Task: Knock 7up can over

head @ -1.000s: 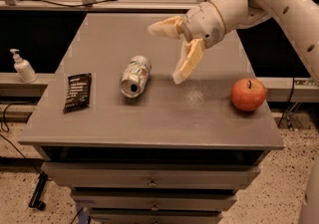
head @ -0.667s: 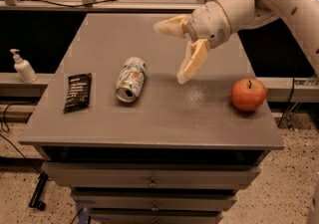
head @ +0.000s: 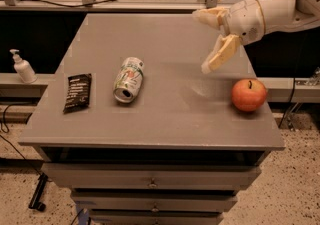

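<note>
The 7up can [head: 128,80] lies on its side on the grey table top [head: 165,114], left of centre, its silver top with the opening facing the front. Its body is white-silver and green with a red mark. My gripper [head: 203,41] hangs above the right part of the table, well to the right of the can and apart from it. Its two cream fingers [head: 220,53] are spread wide and hold nothing.
A red apple [head: 248,94] stands near the table's right edge, just below the gripper. A dark snack packet [head: 78,92] lies at the left. A white pump bottle [head: 22,67] stands on a ledge beyond the left edge. Drawers sit under the table front.
My gripper has moved to the right, away from the can. The can has shifted a little to the left and stays on its side.
</note>
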You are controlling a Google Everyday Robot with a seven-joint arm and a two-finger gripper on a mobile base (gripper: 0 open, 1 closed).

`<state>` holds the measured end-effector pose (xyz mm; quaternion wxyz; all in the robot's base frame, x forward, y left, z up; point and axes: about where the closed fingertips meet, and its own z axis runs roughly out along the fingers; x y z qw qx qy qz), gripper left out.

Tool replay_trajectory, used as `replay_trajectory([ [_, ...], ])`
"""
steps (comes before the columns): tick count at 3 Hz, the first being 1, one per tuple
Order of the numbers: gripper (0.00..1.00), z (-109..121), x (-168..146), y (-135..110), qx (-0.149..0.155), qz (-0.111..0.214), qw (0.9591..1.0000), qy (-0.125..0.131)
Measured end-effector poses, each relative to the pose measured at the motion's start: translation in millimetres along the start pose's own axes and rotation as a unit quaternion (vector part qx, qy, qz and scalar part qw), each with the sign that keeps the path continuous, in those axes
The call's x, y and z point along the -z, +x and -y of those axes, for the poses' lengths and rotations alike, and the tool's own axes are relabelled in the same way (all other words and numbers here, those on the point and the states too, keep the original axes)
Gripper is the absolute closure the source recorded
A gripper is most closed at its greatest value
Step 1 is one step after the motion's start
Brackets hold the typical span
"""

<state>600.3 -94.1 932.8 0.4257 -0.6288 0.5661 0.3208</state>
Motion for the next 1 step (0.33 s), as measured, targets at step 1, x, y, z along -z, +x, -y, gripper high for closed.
replay_trajectory([
  [1,0.0,2.5,1.8,0.3,0.0,0.0,1.0,0.006],
])
